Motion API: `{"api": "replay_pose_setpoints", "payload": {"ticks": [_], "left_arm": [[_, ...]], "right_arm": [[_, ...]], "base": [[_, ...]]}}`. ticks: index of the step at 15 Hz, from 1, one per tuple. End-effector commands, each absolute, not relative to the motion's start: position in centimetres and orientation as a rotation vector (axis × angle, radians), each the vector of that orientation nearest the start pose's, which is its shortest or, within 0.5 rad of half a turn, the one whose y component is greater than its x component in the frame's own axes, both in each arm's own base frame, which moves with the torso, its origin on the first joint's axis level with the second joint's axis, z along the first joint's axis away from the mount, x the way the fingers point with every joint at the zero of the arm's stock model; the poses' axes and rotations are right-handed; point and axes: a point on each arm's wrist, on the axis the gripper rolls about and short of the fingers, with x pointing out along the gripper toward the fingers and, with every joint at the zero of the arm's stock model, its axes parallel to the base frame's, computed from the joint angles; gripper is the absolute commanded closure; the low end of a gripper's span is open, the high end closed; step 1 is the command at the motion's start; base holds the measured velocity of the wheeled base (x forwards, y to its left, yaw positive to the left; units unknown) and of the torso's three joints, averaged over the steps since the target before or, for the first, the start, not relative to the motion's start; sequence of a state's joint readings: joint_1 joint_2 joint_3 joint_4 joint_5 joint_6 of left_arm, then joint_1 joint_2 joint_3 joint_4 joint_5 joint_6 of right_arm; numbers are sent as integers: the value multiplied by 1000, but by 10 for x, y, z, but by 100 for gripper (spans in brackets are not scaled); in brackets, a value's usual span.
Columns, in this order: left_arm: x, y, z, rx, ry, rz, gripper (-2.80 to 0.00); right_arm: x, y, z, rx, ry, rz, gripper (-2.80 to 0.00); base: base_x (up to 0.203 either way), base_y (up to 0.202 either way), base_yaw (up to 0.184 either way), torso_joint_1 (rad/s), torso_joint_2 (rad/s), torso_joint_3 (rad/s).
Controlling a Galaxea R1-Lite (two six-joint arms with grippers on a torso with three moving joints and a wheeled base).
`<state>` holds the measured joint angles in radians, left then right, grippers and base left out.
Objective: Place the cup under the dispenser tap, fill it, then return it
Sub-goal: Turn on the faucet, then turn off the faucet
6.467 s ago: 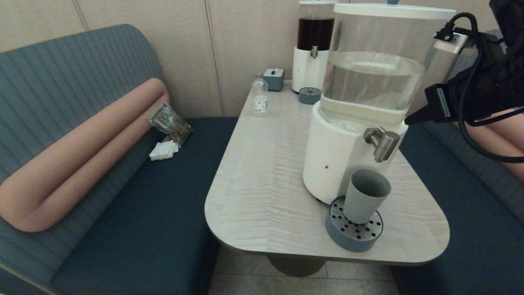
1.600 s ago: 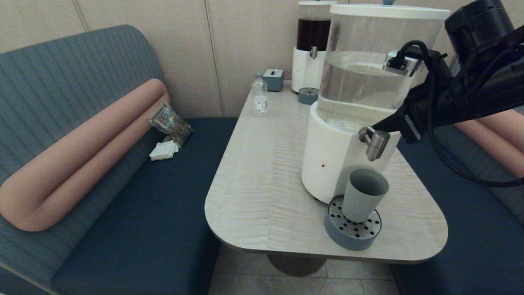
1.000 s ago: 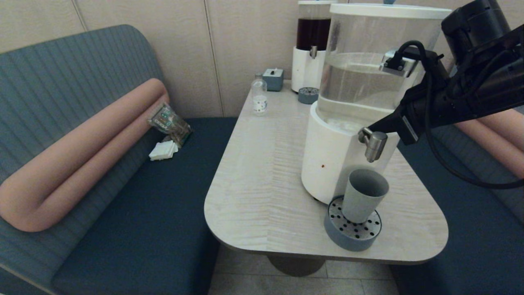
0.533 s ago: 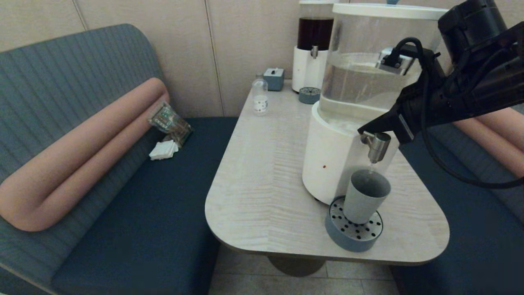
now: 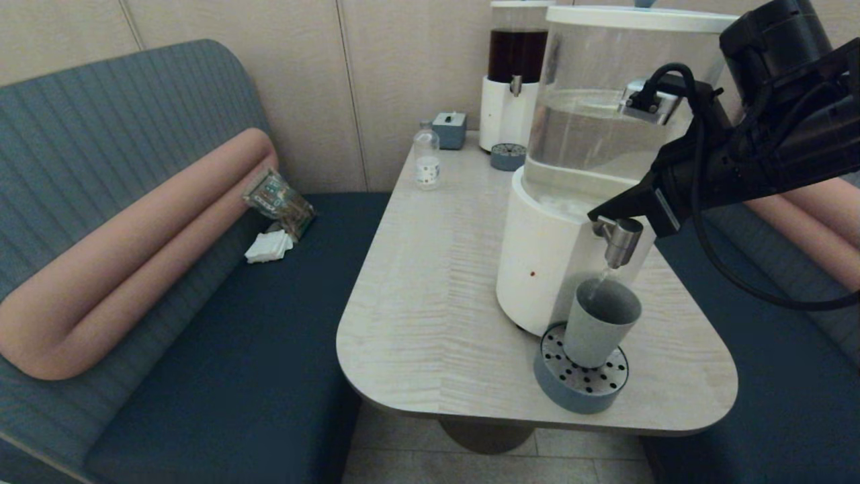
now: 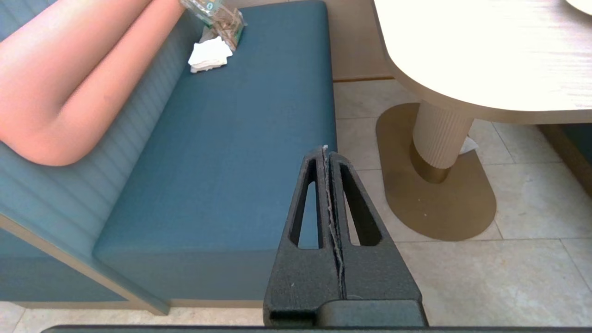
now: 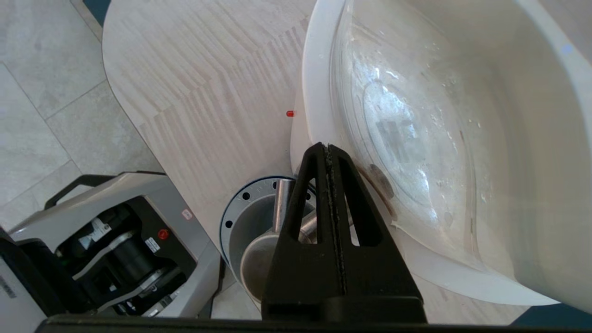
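Right hand (image 5: pixel 594 214) atop tap (image 5: pixel 619 240); dispenser (image 5: pixel 547 262) crowds cup (image 5: pixel 596 321).

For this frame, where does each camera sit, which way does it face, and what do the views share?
Head: high, looking down on the table; right gripper on the dispenser tap, filling the cup.
Left wrist: low beside the table, facing bench and floor; shut left gripper.
Right wrist: above the tap, looking down; shut fingers.
Shared: head and right wrist show tap, cup, drip tray.

Grey-blue cup (image 5: pixel 596 323) on a perforated blue-grey drip tray (image 5: pixel 579 383); brushed-steel tap (image 5: pixel 619 239) (white base).
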<state>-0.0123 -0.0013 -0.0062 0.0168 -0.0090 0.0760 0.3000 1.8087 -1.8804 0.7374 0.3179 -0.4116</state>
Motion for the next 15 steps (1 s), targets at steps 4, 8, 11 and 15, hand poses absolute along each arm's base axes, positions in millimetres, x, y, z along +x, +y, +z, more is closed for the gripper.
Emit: {"api": "replay_pose_setpoints", "payload": {"ticks": [4,8,11,15], "left_arm": [[-23,0,75,77,8,-22,0],[-23,0,75,77,8,-21,0],[-23,0,75,77,9,-22,0],[-23,0,75,77,8,-21,0]], "right_arm": [[296,81,322,-356,522,661,0],[285,63,328,-348,489,603,0],[262,46,338,-324,468,548,0],[205,17,347,-306,425,444,0]], "base": [[0,0,0,0,0,0],[0,0,0,0,0,0],[0,0,0,0,0,0],[0,0,0,0,0,0]]}}
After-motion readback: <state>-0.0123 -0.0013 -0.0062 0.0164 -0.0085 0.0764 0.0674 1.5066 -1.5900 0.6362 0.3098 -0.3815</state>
